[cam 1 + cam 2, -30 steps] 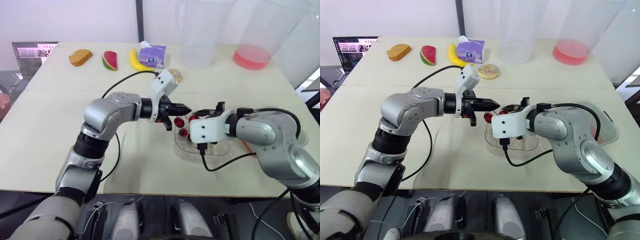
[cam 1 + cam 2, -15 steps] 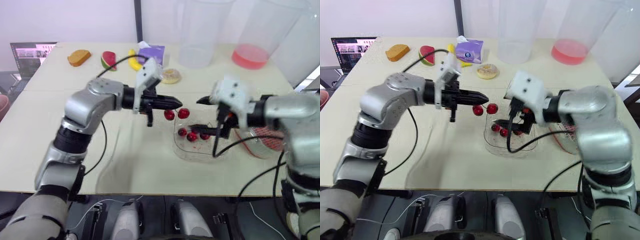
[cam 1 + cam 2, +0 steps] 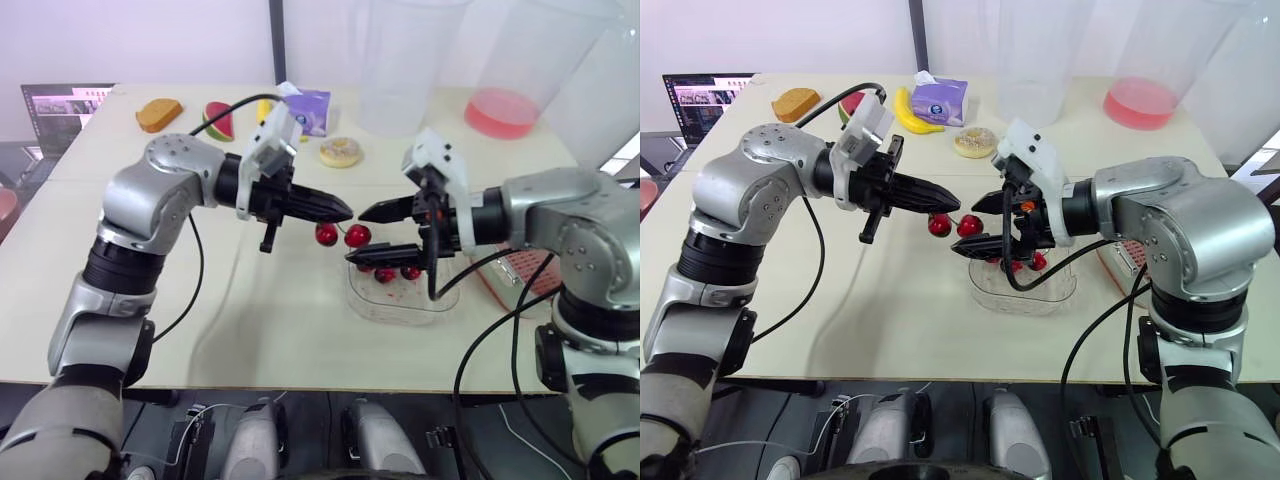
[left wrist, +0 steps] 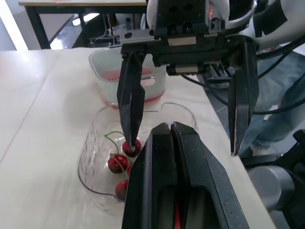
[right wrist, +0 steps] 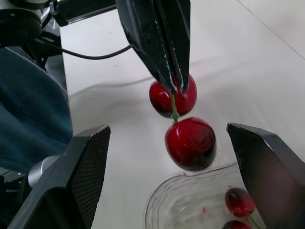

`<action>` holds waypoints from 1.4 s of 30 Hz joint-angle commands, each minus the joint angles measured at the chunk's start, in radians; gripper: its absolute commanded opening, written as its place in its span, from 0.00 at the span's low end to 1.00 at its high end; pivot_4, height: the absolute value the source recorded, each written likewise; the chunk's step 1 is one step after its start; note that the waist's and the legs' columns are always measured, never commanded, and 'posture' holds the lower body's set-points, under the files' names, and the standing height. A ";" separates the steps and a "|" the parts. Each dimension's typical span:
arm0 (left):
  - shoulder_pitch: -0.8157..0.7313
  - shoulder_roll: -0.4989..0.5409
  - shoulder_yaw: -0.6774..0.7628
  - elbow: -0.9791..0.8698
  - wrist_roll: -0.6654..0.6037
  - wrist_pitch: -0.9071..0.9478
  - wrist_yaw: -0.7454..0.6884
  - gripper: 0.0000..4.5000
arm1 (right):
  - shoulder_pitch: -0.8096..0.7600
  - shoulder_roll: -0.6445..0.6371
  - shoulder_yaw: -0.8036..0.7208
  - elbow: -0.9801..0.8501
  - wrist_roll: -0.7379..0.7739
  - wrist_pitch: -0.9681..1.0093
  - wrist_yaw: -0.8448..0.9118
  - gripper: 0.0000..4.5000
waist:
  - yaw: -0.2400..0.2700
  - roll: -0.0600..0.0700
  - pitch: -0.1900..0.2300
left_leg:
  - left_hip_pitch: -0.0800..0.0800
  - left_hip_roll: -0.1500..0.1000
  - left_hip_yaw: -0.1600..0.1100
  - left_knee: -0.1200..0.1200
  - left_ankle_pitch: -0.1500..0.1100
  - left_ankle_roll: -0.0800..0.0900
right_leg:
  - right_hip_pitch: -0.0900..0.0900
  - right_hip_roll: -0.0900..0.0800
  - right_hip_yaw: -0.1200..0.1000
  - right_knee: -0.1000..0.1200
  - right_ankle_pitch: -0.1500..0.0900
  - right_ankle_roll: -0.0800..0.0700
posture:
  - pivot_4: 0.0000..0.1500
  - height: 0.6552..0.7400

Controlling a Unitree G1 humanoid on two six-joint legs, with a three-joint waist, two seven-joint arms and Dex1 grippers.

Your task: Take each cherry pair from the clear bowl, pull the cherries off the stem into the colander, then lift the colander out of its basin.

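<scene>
The cherry pair (image 5: pixel 186 136) hangs in the air from its stem, above the tabletop (image 3: pixel 280 320) just outside the bowl's (image 3: pixel 400 305) left rim. The two cherries hang side by side, touching or nearly so. The left end effector (image 3: pixel 345 211) has its fingers pressed together on the top of the stem and points toward the right side of the tabletop.

The right end effector (image 3: pixel 356 236) faces it over the bowl, its fingers spread wide apart and gripping nothing. One fingertip is above the pair and the other is lower, at the bowl's rim. In the right wrist view the lower cherry sits between the two fingers. Whether it is level with the tips or ahead of them I cannot tell.

The bowl stands near the front edge, right of the middle. Several loose cherries (image 3: pixel 386 274) lie in it, some with green stems.

The red colander (image 3: pixel 508 278) sits in its pale basin (image 4: pixel 99 71) just beyond the bowl, toward the right edge, partly hidden by the right arm.

Along the far edge, from the left corner inward, lie a bread slice (image 3: pixel 159 114), a watermelon wedge (image 3: pixel 218 120), a banana (image 3: pixel 908 112) and a purple tissue pack (image 3: pixel 308 110). A donut (image 3: pixel 341 152) lies just in front of the pack. Two tall clear tubs (image 3: pixel 405 70) stand at the far right, one with a pink bottom (image 3: pixel 503 112). A laptop (image 3: pixel 65 104) sits off the far left corner.
</scene>
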 commanded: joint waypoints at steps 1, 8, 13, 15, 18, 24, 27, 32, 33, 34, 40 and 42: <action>-0.011 -0.001 0.026 -0.035 -0.004 0.000 0.015 0.00 | -0.028 0.005 -0.008 0.002 0.049 -0.025 -0.041 0.92 | 0.000 0.000 0.000 | 0.000 0.000 0.000 0.000 0.000 0.000 | 0.000 0.000 0.000 0.000 0.000 0.000 | 1.00 1.00; -0.009 -0.002 0.023 -0.042 -0.001 0.006 0.036 0.00 | -0.025 -0.009 0.003 0.022 0.117 -0.052 -0.102 0.54 | 0.001 0.000 0.000 | 0.000 0.000 0.000 0.000 0.000 0.000 | 0.000 0.000 0.000 0.000 0.000 0.000 | 1.00 1.00; -0.013 -0.004 0.020 -0.035 0.004 0.003 0.048 0.00 | -0.026 -0.022 0.005 0.031 0.158 -0.066 -0.132 0.12 | 0.001 0.000 0.000 | 0.000 0.000 0.000 0.000 0.000 0.000 | 0.000 0.000 0.000 0.000 0.000 0.000 | 1.00 1.00; -0.012 -0.003 0.021 -0.031 0.006 0.000 0.047 0.00 | -0.024 -0.029 0.009 0.030 0.171 -0.068 -0.142 0.12 | 0.001 0.000 0.000 | 0.000 0.000 0.000 0.000 0.000 0.000 | 0.000 0.000 0.000 0.000 0.000 0.000 | 1.00 1.00; -0.016 -0.007 0.025 -0.017 0.008 -0.004 0.047 0.00 | -0.015 -0.049 0.015 0.030 0.191 -0.078 -0.154 0.12 | 0.001 0.000 0.000 | 0.000 0.000 0.000 0.000 0.000 0.000 | 0.000 0.000 0.000 0.000 0.000 0.000 | 1.00 1.00; -0.015 -0.007 0.030 -0.007 0.010 -0.010 0.038 0.00 | -0.005 -0.071 0.029 0.043 0.199 -0.116 -0.196 0.12 | 0.001 0.000 0.000 | 0.000 0.000 0.000 0.000 0.000 0.000 | 0.000 0.000 0.000 0.000 0.000 0.000 | 1.00 1.00; -0.012 -0.004 0.030 -0.003 0.011 -0.014 0.032 0.00 | -0.001 -0.080 0.033 0.048 0.189 -0.158 -0.222 0.23 | 0.001 0.000 0.000 | 0.000 0.000 0.000 0.000 0.000 0.000 | 0.000 0.000 0.000 0.000 0.000 0.000 | 1.00 1.00; -0.010 -0.002 0.030 0.004 0.013 -0.019 0.027 0.00 | 0.001 -0.085 0.032 0.063 0.216 -0.173 -0.237 0.61 | 0.001 0.000 0.000 | 0.000 0.000 0.000 0.000 0.000 0.000 | 0.000 0.000 0.000 0.000 0.000 0.000 | 1.00 1.00; -0.009 -0.001 0.030 0.005 0.014 -0.020 0.026 0.00 | 0.002 -0.086 0.032 0.062 0.224 -0.174 -0.236 0.61 | 0.001 0.000 0.000 | 0.000 0.000 0.000 0.000 0.000 0.000 | 0.000 0.000 0.000 0.000 0.000 0.000 | 1.00 1.00; -0.009 -0.001 0.030 0.005 0.014 -0.021 0.026 0.00 | 0.003 -0.086 0.032 0.062 0.229 -0.174 -0.238 0.61 | 0.001 0.000 0.000 | 0.000 0.000 0.000 0.000 0.000 0.000 | 0.000 0.000 0.000 0.000 0.000 0.000 | 1.00 1.00; -0.010 -0.003 0.033 0.008 0.015 -0.024 0.029 0.00 | 0.021 -0.092 0.057 0.067 0.227 -0.204 -0.249 0.61 | 0.001 0.000 0.000 | 0.000 0.000 0.000 0.000 0.000 0.000 | 0.000 0.000 0.000 0.000 0.000 0.000 | 1.00 1.00; -0.011 -0.004 0.035 0.007 0.014 -0.023 0.031 0.00 | 0.032 -0.100 0.071 0.064 0.225 -0.217 -0.248 0.61 | 0.001 0.000 0.000 | 0.000 0.000 0.000 0.000 0.000 0.000 | 0.000 0.000 0.000 0.000 0.000 0.000 | 1.00 1.00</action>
